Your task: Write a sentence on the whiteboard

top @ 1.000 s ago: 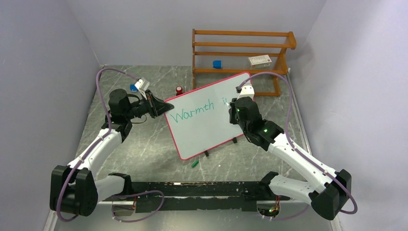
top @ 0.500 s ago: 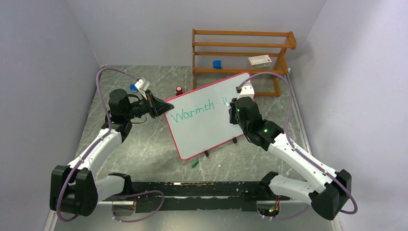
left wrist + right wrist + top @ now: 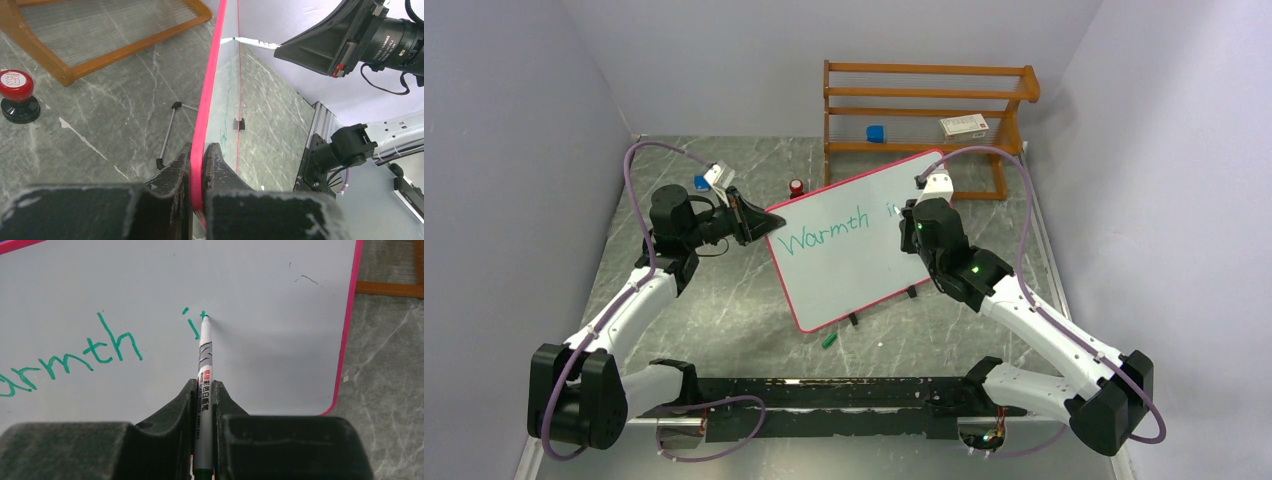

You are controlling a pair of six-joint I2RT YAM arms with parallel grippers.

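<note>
Left jaws are clamping the frame of the whiteboard (image 3: 844, 275), right jaws pinching the marker (image 3: 204, 371), tip touching it, so the stroke is calling for light, even pressure.

wooden rack (image 3: 924, 93) at the far edge of a grey marbled table (image 3: 724, 300). behind the rack and to either side of it, plain lilac walls (image 3: 704, 60). even, soft light.

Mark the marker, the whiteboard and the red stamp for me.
marker (image 3: 204, 370): right wrist view, on the printed part of the barrel.
whiteboard (image 3: 844, 280): top view, on the bare white face below the writing.
red stamp (image 3: 15, 85): left wrist view, on its red cap.
</note>
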